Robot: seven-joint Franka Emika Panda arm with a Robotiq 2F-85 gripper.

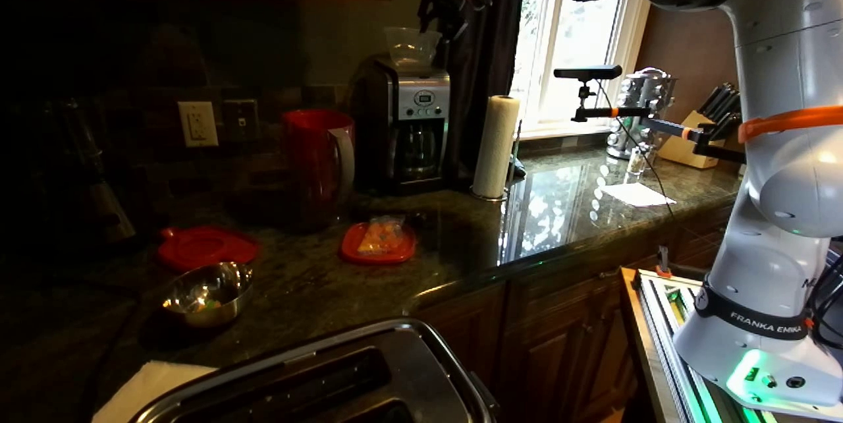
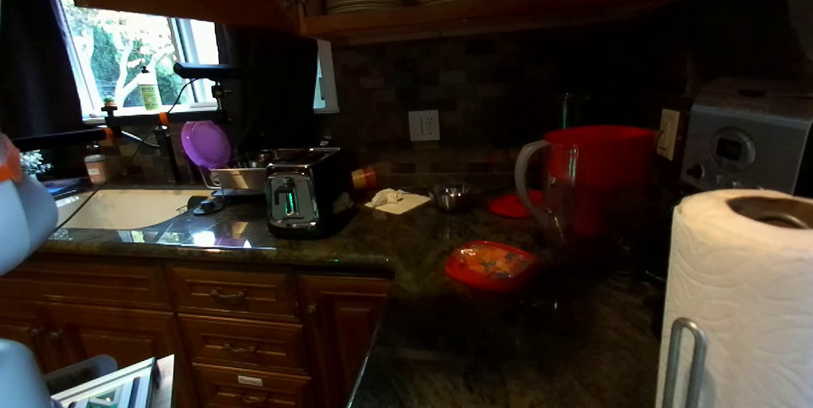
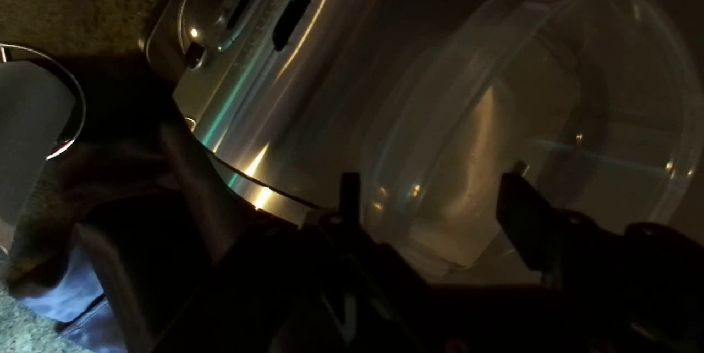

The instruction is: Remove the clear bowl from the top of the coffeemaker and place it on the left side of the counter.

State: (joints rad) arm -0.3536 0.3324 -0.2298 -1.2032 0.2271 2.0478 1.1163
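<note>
And here's the clear bowl (image 1: pixel 413 47), rim up on top of the coffeemaker (image 1: pixel 403 126), upper middle of the frame in an exterior view. Right by its rim, pointing down, it's the hand (image 3: pixel 430 182)! Over to the wrist view: fingers (image 3: pixel 520 221) spread wide, part of the bowl's wall showing between them; whether either touches, I can't tell. On the dark, glossy surface (image 1: pixel 454 238), the red pitcher (image 1: pixel 316 159) stands just left of the coffeemaker, the paper towel roll (image 1: pixel 495 146) just right. Lower left, a shiny metal bowl (image 1: pixel 209 304); just below centre, a red dish (image 1: pixel 379 259) bearing an orange packet (image 1: pixel 384 236).
</note>
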